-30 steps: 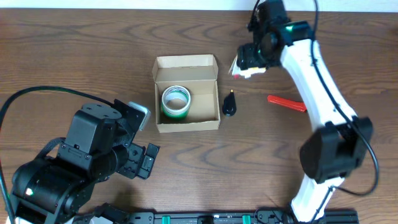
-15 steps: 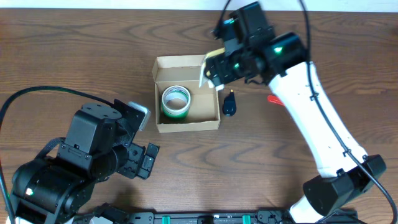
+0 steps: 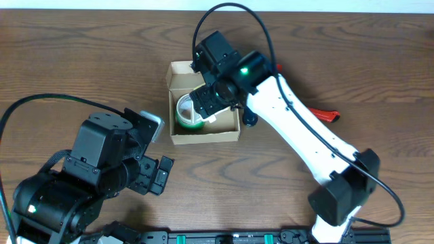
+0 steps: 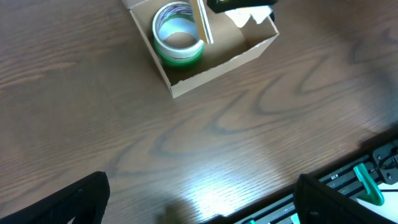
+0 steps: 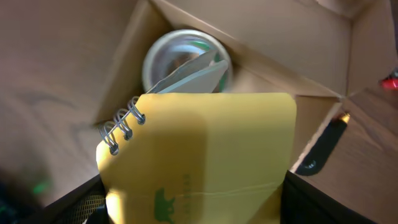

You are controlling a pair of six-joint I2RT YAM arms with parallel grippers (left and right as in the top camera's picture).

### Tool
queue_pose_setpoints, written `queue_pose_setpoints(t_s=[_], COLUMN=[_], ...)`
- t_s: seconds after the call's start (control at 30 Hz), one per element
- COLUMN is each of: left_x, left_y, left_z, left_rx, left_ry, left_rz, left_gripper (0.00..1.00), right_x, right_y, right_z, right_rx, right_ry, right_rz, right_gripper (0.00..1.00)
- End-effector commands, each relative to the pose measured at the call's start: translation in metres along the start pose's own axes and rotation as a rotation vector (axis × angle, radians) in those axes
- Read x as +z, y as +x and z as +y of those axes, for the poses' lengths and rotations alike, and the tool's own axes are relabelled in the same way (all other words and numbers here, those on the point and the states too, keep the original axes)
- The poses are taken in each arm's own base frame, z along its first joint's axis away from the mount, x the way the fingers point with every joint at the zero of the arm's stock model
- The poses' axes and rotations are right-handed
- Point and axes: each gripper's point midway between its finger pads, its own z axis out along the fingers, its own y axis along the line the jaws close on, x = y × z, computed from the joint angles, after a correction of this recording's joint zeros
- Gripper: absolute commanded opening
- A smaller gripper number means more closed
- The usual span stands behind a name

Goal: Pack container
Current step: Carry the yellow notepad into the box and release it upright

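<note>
Item: yellow spiral notebook (image 5: 205, 155), clamped in your right hand (image 3: 211, 105) above the cardboard box (image 3: 203, 137) on the table (image 3: 81, 54); ease it down into the bare space beside the green tape roll (image 4: 178, 42), clear of the walls; left hand (image 4: 202, 180) spread wide, empty.

A: R wrist cam: notebook (image 5: 205, 149) cut off at btm edge, hides part of tape roll (image 5: 180, 53).
B: Overhead?
A: R gripper (image 3: 211, 103) covers much of the container (image 3: 203, 138); notebook barely visible under it.
B: L wrist?
A: Container's far end cropped at top edge.
</note>
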Motion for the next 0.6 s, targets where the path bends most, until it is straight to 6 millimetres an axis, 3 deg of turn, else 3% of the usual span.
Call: queue_pose_setpoints(t_s=[0.0,0.57], left_x=[-0.003,-0.003], left_y=[-0.001,-0.001], left_z=[0.001,0.001], left_rx=[-0.008,-0.008], left_ry=[-0.008,-0.008], left_rz=[-0.008,-0.008], left_gripper=[0.95,0.95], right_x=[0.013,0.049], right_y=[0.000,-0.012], right_z=[-0.012,-0.002], right_rx=[0.045,0.010], right_ry=[0.094,0.133], right_rz=[0.008,-0.015], right_gripper=[0.73,0.73])
